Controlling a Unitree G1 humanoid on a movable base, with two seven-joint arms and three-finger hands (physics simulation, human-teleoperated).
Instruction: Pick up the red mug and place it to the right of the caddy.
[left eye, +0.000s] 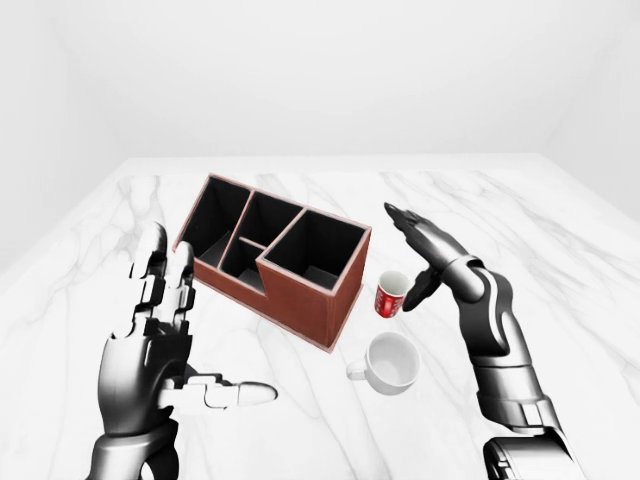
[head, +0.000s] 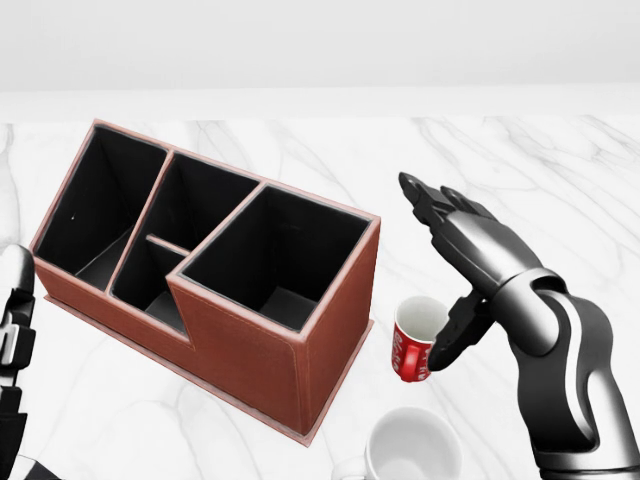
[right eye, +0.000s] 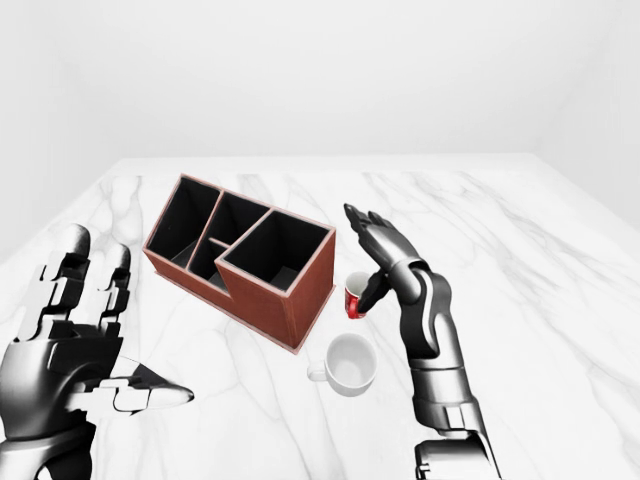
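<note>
The red mug (head: 415, 342) stands upright on the white marble table (left eye: 560, 250), close to the right end of the brown caddy (left eye: 300, 285). The caddy has several black compartments, all empty. My right hand (head: 428, 272) is open. Its thumb is close to the mug's right side, and its fingers (head: 450, 215) stretch out flat above and beyond the mug, not closed round it. My left hand (left eye: 200, 320) is open and empty at the lower left of the left-eye view, to the left of the caddy and apart from it.
A white mug (left eye: 392, 362) stands on the table just below the red mug in the left-eye view, near the caddy's lower right corner. Bare marble lies to the right of my right arm and beyond the caddy.
</note>
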